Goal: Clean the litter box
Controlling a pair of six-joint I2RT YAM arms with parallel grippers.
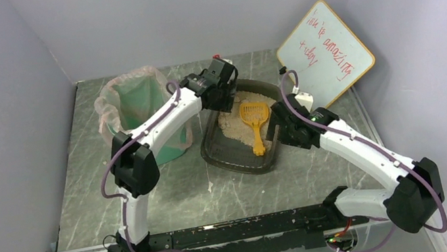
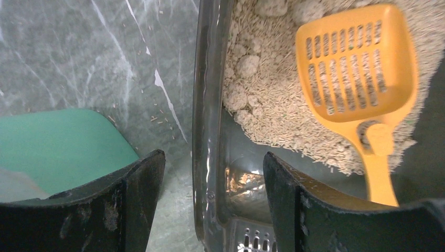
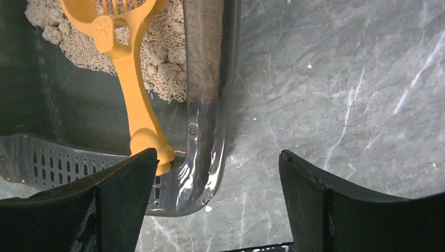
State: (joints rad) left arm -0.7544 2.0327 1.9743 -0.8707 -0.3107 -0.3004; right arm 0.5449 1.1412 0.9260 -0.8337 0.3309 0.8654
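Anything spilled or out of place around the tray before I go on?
A few litter pellets lie scattered on the table just outside the litter box's left rim. Inside, the litter is heaped at the far end.

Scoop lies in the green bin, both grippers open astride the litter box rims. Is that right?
No. The scoop lies in the litter box, not in the bin, as the top view shows. The left gripper and right gripper are open astride the box's rims.
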